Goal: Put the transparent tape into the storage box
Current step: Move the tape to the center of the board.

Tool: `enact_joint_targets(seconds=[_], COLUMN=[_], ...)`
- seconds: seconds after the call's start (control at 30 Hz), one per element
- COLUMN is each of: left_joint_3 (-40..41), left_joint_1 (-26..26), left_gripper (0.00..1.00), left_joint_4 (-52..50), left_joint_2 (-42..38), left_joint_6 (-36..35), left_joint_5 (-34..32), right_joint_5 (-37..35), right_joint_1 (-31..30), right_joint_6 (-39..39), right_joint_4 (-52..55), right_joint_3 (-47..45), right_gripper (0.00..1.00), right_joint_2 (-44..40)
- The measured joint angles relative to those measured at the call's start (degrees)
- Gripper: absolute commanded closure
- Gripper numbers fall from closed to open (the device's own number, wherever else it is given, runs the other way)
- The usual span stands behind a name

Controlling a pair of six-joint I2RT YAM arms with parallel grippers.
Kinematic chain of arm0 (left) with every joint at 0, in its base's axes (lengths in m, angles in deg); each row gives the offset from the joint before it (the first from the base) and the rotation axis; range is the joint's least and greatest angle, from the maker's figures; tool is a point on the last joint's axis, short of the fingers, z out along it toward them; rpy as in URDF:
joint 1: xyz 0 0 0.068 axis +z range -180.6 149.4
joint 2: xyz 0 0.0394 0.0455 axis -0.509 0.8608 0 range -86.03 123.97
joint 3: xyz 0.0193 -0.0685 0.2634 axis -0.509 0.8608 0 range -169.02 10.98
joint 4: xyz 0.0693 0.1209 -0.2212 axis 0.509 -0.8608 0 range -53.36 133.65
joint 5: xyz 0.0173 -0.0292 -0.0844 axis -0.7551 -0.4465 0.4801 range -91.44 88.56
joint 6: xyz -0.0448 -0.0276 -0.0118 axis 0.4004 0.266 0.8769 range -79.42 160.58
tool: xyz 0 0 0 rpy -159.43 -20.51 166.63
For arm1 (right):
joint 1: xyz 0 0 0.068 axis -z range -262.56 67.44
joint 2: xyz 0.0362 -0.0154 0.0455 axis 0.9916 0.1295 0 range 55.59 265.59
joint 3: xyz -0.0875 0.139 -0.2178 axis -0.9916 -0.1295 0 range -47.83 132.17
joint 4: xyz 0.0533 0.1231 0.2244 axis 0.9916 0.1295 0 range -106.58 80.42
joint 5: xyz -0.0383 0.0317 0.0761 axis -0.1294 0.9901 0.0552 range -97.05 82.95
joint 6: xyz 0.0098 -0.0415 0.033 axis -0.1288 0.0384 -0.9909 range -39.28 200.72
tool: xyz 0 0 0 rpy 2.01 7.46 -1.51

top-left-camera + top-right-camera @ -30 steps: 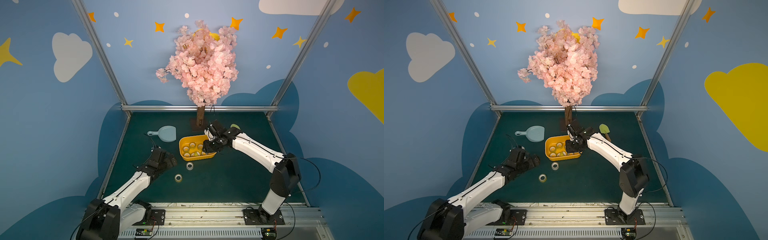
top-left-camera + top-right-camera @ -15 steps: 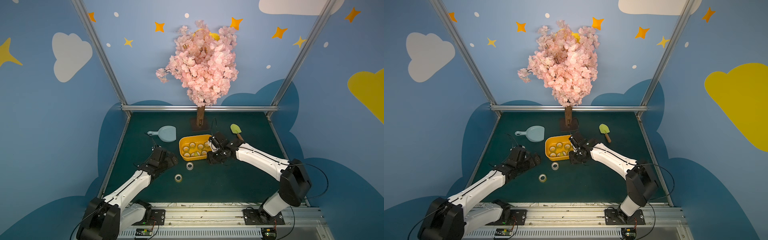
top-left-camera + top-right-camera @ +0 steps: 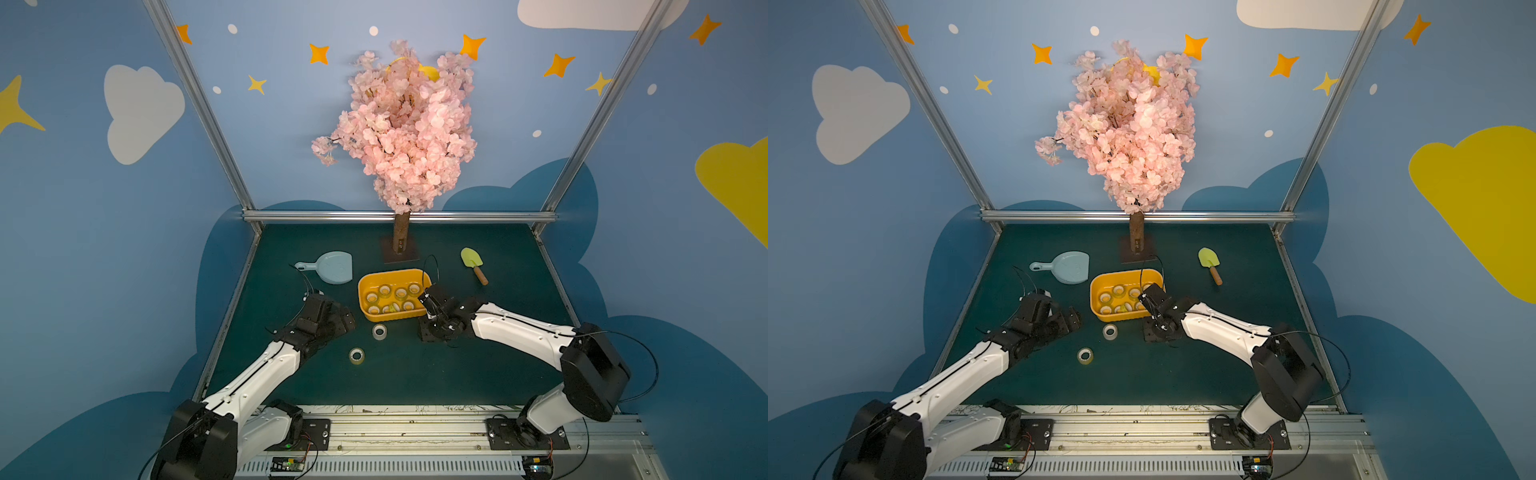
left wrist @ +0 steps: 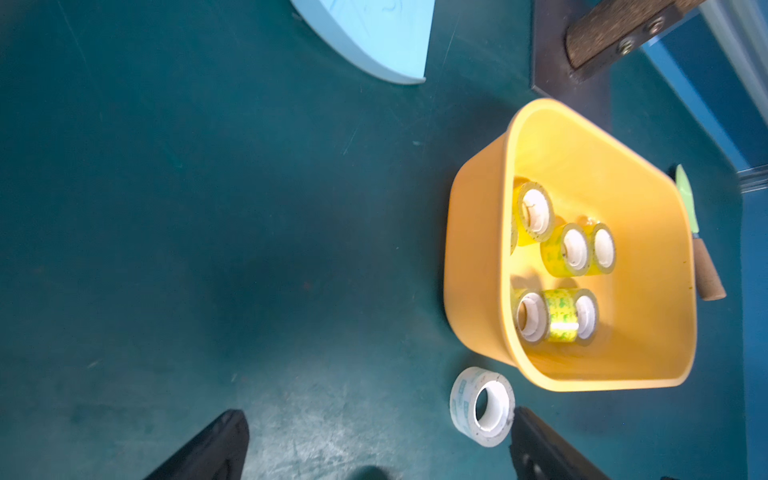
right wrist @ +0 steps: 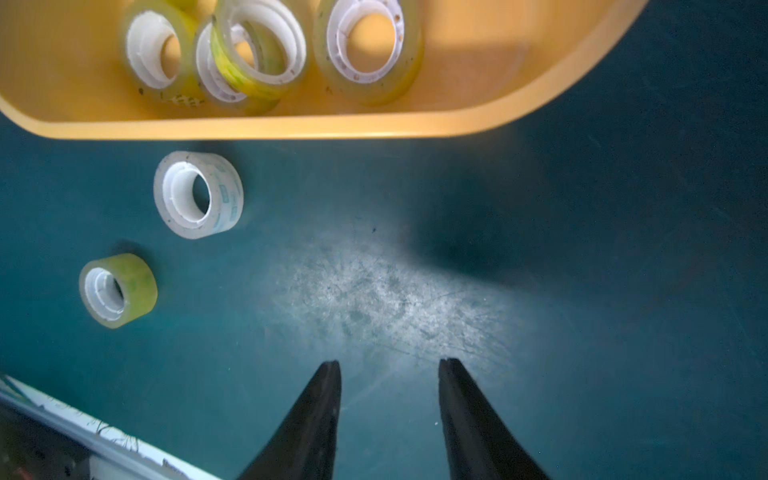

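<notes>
The storage box [image 3: 360, 301] is an orange-yellow tub in mid-table with several tape rolls lying in it. Two transparent tape rolls lie on the green mat in front of it: a clear one [image 3: 379, 331] close to the box and a yellowish one [image 3: 356, 355] nearer the front. My left gripper [image 3: 345, 320] stands wide open left of the clear roll; in the left wrist view the roll [image 4: 482, 405] lies just beside one fingertip. My right gripper [image 5: 388, 363] is open and empty, pointing down at bare mat by the box's front right corner [image 3: 428, 332].
A pale blue dustpan [image 3: 330, 268] lies behind and left of the box. A green trowel [image 3: 473, 264] lies at the back right. The pink blossom tree's trunk and base [image 3: 401, 245] stand right behind the box. Metal frame rails edge the mat.
My right arm has drawn back from over the box and come down to the mat at its front right corner. The left arm has hardly moved.
</notes>
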Motion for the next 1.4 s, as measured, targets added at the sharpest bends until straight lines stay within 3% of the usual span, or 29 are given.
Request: enact_joint_targets(seconds=[0.23,0.4,0.87,1.17,1.4], left_joint_3=[-3.0,-0.8,-0.5,-0.1,0.2], left_joint_1=[0.4,0.8,1.8,1.9,2.1], left_gripper=[0.00,0.00,0.00,0.00,0.00], left_joint_4=[-1.0,-1.0,-4.0,-5.5,-5.7], left_joint_2=[-2.0,-5.7,-5.9,-7.3,-8.0], left_joint_6=[-0.2,-0.5,-2.6,-3.5,-3.9], left_joint_5=[0.8,0.4,1.3,1.9,2.2], right_joint_5=[-0.8,0.0,4.3,4.0,3.0], right_joint_1=[-0.6,-1.2,-6.2,-6.9,-6.9], right_joint_6=[-1.6,-1.4,-3.1,-4.6,-5.7], right_joint_4=[-3.4,-3.5,-3.9,-0.5,2.9], right_joint_3=[-3.1,2.7,17.5,25.2,25.4], right_gripper=[0.53,0.53,0.54,0.54,0.54], right_joint_2=[-1.5,3.1,20.0,26.9,27.5])
